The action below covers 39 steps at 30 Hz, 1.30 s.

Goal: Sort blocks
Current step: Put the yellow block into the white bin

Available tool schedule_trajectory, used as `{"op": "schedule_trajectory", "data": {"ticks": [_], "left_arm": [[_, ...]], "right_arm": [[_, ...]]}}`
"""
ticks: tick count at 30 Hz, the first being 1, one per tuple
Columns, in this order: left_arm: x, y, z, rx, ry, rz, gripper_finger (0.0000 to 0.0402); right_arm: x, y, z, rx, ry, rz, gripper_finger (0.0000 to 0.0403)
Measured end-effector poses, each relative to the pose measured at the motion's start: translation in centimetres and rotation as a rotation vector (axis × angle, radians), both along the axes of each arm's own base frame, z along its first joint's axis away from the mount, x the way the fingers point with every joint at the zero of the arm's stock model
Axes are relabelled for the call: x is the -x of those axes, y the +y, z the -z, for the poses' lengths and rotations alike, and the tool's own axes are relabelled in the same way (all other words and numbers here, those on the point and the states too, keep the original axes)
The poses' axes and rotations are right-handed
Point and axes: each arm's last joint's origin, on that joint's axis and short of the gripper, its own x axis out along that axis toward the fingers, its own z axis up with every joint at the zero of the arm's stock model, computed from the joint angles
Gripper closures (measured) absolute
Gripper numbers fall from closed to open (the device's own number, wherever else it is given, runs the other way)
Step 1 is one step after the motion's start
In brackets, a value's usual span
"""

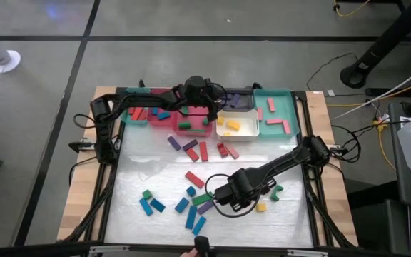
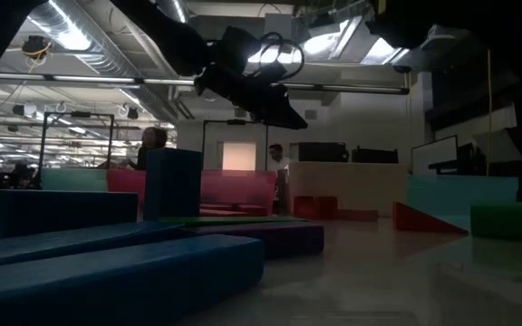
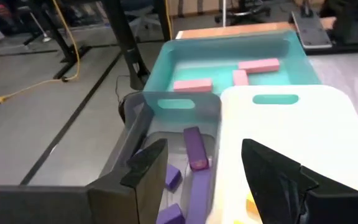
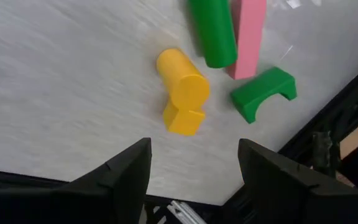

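Note:
Loose blocks (image 1: 191, 178) in red, blue, green, purple and yellow lie flat on the white mat. My left gripper (image 1: 195, 114) hovers open and empty over the far row of trays, above the pink tray (image 1: 184, 123) that holds green blocks. Past its fingers (image 3: 151, 165), the left wrist view shows purple blocks (image 3: 194, 149) in the grey tray and pink blocks (image 3: 257, 64) in a teal tray. My right gripper (image 1: 235, 200) is open and empty, low over the mat's near right part. A yellow block (image 4: 182, 90), a green cylinder (image 4: 215, 31), a pink bar (image 4: 248, 34) and a green arch (image 4: 263, 92) lie just beyond its fingers.
Trays line the mat's far edge: a teal one (image 1: 135, 114) with red and blue blocks, then pink, grey (image 1: 240, 101), white (image 1: 240, 128) with yellow blocks, and teal (image 1: 280, 118). Blue bars (image 2: 107, 263) fill the low view's foreground. Two people (image 2: 152, 140) stand in the room behind.

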Motion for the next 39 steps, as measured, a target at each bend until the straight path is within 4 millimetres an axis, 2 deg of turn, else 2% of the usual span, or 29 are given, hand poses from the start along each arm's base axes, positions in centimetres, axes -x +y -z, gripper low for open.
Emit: {"op": "schedule_trajectory", "data": {"ticks": [4,8,16,26,32,39], "left_arm": [[0.2,-0.4,-0.3,0.002,0.025,0.011,0.0208],[0.4,-0.4,-0.2,0.012,0.042,0.009,0.0208],[0.6,-0.5,0.2,0.019,0.098,0.018,0.0208],[0.7,-0.6,0.3,0.005,0.121,0.030,0.0208],[0.7,-0.6,0.4,0.001,0.124,0.032,0.0208],[1.0,-0.7,1.0,0.029,0.191,0.039,0.0208]], "right_arm": [[0.0,0.0,1.1,0.000,-0.012,-0.030,0.0168],[0.0,-0.1,2.7,-0.010,-0.028,-0.069,0.0194],[1.3,-0.7,4.8,0.019,0.069,-0.132,0.0237],[0.5,-0.5,5.1,-0.027,-0.022,-0.159,0.0240],[0.8,-0.7,5.1,-0.005,0.008,-0.161,0.0240],[1.3,-0.6,4.9,-0.089,0.065,-0.243,0.0240]]}}
